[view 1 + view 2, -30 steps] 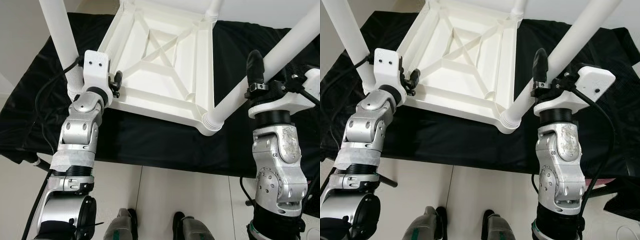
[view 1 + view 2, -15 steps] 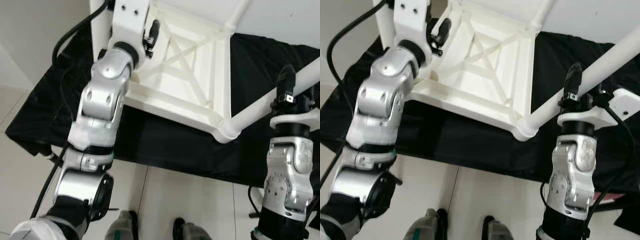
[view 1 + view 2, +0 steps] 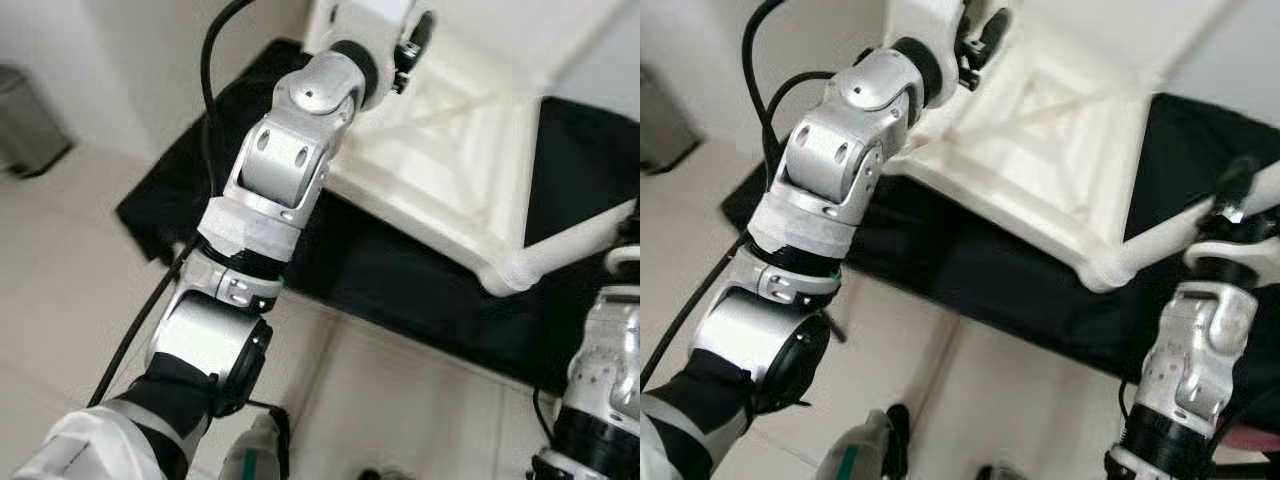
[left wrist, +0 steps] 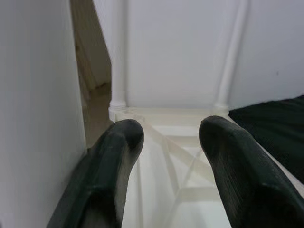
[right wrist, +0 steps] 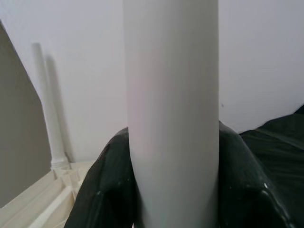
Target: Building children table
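Note:
The white plastic children's table [image 3: 450, 150] lies upside down on a black cloth, legs pointing up. My left arm is raised high over its near left corner. The left gripper [image 4: 168, 135] is open, with its black fingers [image 4: 121, 137] apart over the ribbed underside [image 4: 190, 161] and nothing between them. A white leg [image 4: 38, 95] stands just outside one finger. My right gripper [image 3: 1238, 185] is shut on the near right leg [image 3: 1160, 235]. In the right wrist view both pads press that leg [image 5: 171, 71].
The black cloth [image 3: 400, 270] covers a low platform that ends at pale floor tiles [image 3: 80, 230]. A grey bin [image 3: 25, 125] stands at the far left by the wall. My own feet [image 3: 255, 455] are at the bottom edge. Two far table legs [image 4: 118, 57] rise against the white wall.
My left arm has risen from the near left corner, its gripper now high over the underside. The whole picture has swung and tilted. The right gripper keeps its hold on the leg.

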Available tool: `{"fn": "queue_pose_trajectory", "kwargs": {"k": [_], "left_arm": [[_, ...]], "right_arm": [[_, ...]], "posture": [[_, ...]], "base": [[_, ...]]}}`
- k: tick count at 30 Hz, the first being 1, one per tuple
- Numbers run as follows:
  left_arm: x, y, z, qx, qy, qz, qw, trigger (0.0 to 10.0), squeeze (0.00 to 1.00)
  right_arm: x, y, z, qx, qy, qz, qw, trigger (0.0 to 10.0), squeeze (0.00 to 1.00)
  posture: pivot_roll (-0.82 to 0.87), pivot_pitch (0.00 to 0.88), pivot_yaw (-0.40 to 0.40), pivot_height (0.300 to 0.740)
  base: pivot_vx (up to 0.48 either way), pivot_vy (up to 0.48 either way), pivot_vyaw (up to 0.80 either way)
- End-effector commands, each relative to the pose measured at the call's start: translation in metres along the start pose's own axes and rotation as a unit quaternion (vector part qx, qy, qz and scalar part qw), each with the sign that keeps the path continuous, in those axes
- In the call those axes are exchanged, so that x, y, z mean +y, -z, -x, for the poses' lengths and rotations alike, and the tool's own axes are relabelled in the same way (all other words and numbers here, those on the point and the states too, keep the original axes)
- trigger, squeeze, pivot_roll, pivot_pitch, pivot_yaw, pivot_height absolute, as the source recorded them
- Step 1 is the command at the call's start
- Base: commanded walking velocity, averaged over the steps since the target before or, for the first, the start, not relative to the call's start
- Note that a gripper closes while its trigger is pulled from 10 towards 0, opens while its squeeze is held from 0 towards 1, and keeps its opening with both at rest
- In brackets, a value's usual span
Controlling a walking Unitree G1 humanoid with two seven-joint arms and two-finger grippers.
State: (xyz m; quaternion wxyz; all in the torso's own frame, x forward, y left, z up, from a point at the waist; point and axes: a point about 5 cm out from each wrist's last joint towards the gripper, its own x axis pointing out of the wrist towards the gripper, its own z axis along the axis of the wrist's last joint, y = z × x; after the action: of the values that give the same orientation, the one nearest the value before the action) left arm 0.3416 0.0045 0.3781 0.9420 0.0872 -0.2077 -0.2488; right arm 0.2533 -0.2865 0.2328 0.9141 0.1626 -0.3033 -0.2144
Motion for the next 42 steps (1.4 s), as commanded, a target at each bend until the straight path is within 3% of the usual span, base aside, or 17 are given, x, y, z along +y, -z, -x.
{"fn": "queue_pose_trajectory", "kwargs": {"k": [1, 6, 8, 10, 11, 14, 15, 17, 18, 21, 24, 29, 30, 34, 41, 42], "left_arm": [[0.03, -0.005, 0.001, -0.008, -0.067, 0.001, 0.998, 10.0, 0.0], [0.027, -0.005, 0.0, -0.008, -0.056, 0.01, 0.998, 10.0, 0.0], [0.02, 0.001, -0.002, 0.005, -0.025, 0.031, 0.999, 10.0, 0.0], [0.014, 0.009, -0.001, 0.018, 0.0, 0.03, 0.999, 10.0, 0.0], [0.006, 0.02, 0.002, 0.039, 0.033, 0.036, 0.998, 10.0, 0.0], [0.006, 0.02, 0.002, 0.039, 0.033, 0.036, 0.998, 10.0, 0.0], [0.0, 0.026, 0.005, 0.053, 0.055, 0.039, 0.996, 10.0, 0.0], [-0.031, 0.048, 0.016, 0.096, 0.13, 0.07, 0.984, 10.0, 0.0], [-0.031, 0.048, 0.016, 0.096, 0.13, 0.07, 0.984, 10.0, 0.0], [-0.05, 0.056, 0.022, 0.112, 0.163, 0.083, 0.977, 10.0, 0.0], [-0.077, 0.064, 0.025, 0.128, 0.201, 0.083, 0.968, 10.0, 0.0], [-0.081, 0.064, 0.025, 0.129, 0.211, 0.084, 0.965, 10.0, 0.0], [-0.081, 0.063, 0.024, 0.129, 0.212, 0.085, 0.965, 10.0, 0.0], [-0.078, 0.06, 0.024, 0.127, 0.208, 0.089, 0.966, 10.0, 0.0], [-0.076, 0.062, 0.023, 0.132, 0.187, 0.102, 0.968, 10.0, 0.0], [-0.076, 0.064, 0.023, 0.135, 0.175, 0.125, 0.967, 10.0, 0.0]], "right_arm": [[-0.095, 0.102, 0.089, 0.287, 0.266, -0.014, 0.92, 0.0, 0.0], [-0.087, 0.106, 0.086, 0.292, 0.244, -0.044, 0.924, 0.0, 0.0], [-0.075, 0.109, 0.082, 0.292, 0.223, -0.062, 0.928, 0.0, 0.0], [-0.075, 0.11, 0.083, 0.294, 0.225, -0.061, 0.927, 0.0, 0.0], [-0.079, 0.114, 0.088, 0.3, 0.243, -0.085, 0.918, 0.0, 0.0], [-0.079, 0.114, 0.088, 0.3, 0.243, -0.085, 0.918, 0.0, 0.0], [-0.082, 0.117, 0.091, 0.305, 0.258, -0.102, 0.911, 0.0, 0.0], [-0.099, 0.122, 0.101, 0.315, 0.289, -0.128, 0.895, 0.0, 0.0], [-0.099, 0.122, 0.101, 0.315, 0.289, -0.128, 0.895, 0.0, 0.0], [-0.105, 0.124, 0.104, 0.321, 0.29, -0.126, 0.893, 0.0, 0.0], [-0.083, 0.129, 0.093, 0.337, 0.229, -0.12, 0.905, 0.0, 0.0], [-0.061, 0.133, 0.085, 0.346, 0.169, -0.131, 0.913, 0.0, 0.0], [-0.051, 0.133, 0.081, 0.351, 0.146, -0.134, 0.915, 10.0, 0.0], [-0.028, 0.138, 0.07, 0.367, 0.094, -0.148, 0.913, 10.0, 0.0], [-0.01, 0.141, 0.06, 0.382, 0.046, -0.151, 0.911, 10.0, 0.0], [0.003, 0.141, 0.06, 0.388, 0.003, -0.143, 0.911, 10.0, 0.0]], "posture": [[0.01, 0.245, 0.164, 0.74], [0.01, 0.25, 0.173, 0.74], [0.01, 0.257, 0.179, 0.74], [0.01, 0.263, 0.18, 0.74], [0.01, 0.266, 0.18, 0.74], [0.01, 0.266, 0.18, 0.74], [0.01, 0.269, 0.181, 0.74], [0.01, 0.28, 0.195, 0.74], [0.01, 0.28, 0.195, 0.74], [0.02, 0.284, 0.202, 0.74], [0.02, 0.289, 0.218, 0.74], [0.01, 0.289, 0.222, 0.74], [0.01, 0.289, 0.222, 0.74], [0.01, 0.288, 0.216, 0.74], [0.02, 0.29, 0.207, 0.74], [0.02, 0.292, 0.207, 0.74]], "base": [[0.0, 0.0, 0.0], [0.0, 0.0, 0.0], [0.0, 0.0, 0.0], [0.0, 0.0, 0.0], [0.0, 0.0, 0.0], [0.0, 0.0, 0.0], [0.0, 0.0, 0.0], [0.0, 0.0, 0.0], [0.0, 0.0, 0.0], [0.0, 0.0, 0.0], [0.0, 0.0, 0.0], [0.0, 0.0, 0.0], [0.0, 0.0, 0.0], [0.0, 0.0, 0.0], [0.0, 0.0, 0.0], [0.0, 0.0, 0.0]]}}
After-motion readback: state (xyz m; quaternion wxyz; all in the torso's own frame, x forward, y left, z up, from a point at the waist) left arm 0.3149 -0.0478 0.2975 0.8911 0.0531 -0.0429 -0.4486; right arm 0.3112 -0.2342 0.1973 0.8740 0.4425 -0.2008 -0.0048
